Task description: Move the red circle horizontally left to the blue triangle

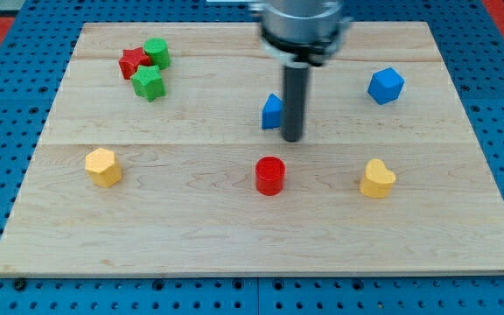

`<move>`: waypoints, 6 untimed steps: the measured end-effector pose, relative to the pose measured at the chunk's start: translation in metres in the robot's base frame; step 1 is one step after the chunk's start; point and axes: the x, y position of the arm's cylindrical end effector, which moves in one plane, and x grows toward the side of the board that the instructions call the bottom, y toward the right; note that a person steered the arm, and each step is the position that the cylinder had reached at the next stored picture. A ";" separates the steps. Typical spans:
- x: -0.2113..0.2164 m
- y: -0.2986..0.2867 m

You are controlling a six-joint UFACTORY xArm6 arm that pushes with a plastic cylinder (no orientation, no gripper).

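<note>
Tip (292, 138) just right of blue triangle (272, 112) | red circle (270, 175) below | tool state: cannot tell

A single camera views my bench (462, 219) from in front and above, angled downward, near enough that the board nearly fills the frame and my rod enters from the view's top.
</note>
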 end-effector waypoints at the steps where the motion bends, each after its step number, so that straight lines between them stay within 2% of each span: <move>1: 0.056 0.013; 2: 0.074 -0.038; 3: 0.054 -0.115; 4: 0.009 -0.160; 6: 0.022 -0.243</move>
